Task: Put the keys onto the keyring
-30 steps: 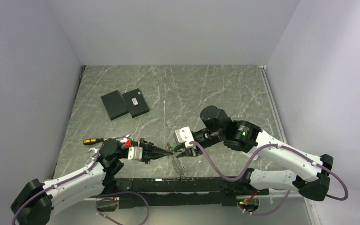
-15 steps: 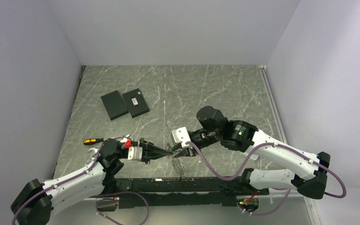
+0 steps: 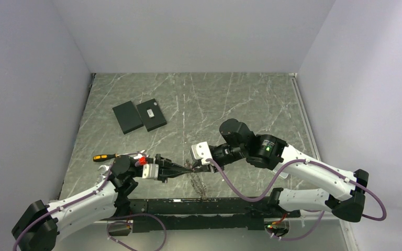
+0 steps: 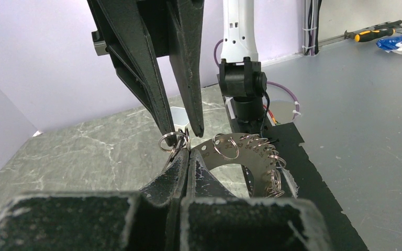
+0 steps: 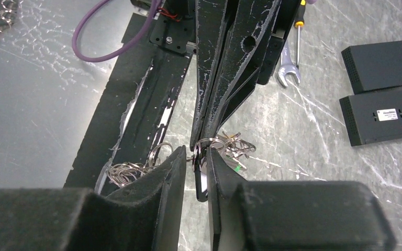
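Note:
My left gripper (image 4: 189,151) is shut on the thin metal keyring (image 4: 171,141), pinching it at the fingertips. A curved metal plate threaded with small rings hangs from there above the table, with a small green tag (image 5: 236,168) beside it. My right gripper (image 5: 199,154) meets the left one tip to tip (image 3: 194,167), jaws narrowly apart. A black-headed key (image 5: 201,185) hangs between its fingers, lying against the right finger with a gap to the left one. The key's top reaches the keyring (image 5: 205,145). Any other keys are hidden.
The curved metal plate (image 4: 241,154) threaded with several spare rings is held up at the left gripper's fingertips, above the table. Two flat black boxes (image 3: 127,116) (image 3: 152,114) sit at the back left. A screwdriver (image 3: 104,157) and wrench (image 5: 288,73) lie by the left arm.
My right gripper has shifted a little left, up to the left gripper's tips, and its jaws have narrowed. The left arm has stayed in place.

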{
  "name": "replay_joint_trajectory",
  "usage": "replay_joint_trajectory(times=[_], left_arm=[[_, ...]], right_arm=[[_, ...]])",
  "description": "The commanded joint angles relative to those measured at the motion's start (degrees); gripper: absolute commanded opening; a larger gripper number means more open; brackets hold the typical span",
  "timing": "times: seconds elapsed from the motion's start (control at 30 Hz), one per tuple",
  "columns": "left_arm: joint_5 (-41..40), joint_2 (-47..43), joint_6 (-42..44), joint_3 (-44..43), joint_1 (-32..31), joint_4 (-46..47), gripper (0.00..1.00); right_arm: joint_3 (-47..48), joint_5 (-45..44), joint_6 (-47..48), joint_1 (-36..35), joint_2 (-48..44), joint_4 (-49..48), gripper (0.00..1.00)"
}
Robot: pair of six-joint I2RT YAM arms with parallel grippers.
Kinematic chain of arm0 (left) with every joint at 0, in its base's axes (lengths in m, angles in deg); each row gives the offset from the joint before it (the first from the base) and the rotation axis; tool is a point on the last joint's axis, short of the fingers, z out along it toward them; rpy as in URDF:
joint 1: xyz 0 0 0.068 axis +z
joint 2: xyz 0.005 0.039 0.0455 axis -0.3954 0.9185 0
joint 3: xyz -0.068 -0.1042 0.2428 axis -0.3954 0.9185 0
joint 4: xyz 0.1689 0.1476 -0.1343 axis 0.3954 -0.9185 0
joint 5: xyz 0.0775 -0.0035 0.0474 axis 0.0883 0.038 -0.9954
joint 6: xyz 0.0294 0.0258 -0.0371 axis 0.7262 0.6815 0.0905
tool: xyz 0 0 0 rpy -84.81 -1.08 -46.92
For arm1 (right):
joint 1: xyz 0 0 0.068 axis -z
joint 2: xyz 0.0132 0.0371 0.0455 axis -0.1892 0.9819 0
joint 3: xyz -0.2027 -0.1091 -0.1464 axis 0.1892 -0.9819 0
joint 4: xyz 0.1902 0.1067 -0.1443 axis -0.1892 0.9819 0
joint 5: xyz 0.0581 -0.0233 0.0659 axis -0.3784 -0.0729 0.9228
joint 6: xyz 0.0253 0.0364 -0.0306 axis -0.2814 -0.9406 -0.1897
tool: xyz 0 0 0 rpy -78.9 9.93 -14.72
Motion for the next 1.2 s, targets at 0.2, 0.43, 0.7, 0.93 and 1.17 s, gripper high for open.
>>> replay_joint_trajectory(times=[0.2, 0.43, 0.7, 0.93, 1.17], left_arm=[[-1.52, -1.24, -0.93, 0.13, -0.19, 5.07, 0.0], [-2.12, -1.46, -1.37, 0.66, -0.21, 6.08, 0.0], [-2.8, -1.63, -0.63, 0.12, -0.16, 3.46, 0.04], [-2.84, -2.12, 1.89, -0.84, -0.23, -0.26, 0.24], [-3.63, -7.49, 6.82, -4.95, -0.36, -15.06, 0.51]], right_arm=[[-0.17, -0.08, 0.91, -0.33, -0.34, -2.07, 0.11], [-0.08, 1.01, 1.2, -0.55, 0.09, -1.72, 0.0], [-2.13, 0.37, 2.12, -0.64, -2.31, -4.65, 0.0], [-1.46, -0.21, 4.1, -0.64, -2.64, -1.65, 0.0], [-1.39, -1.9, 5.83, -0.61, -3.52, 0.42, 0.0]])
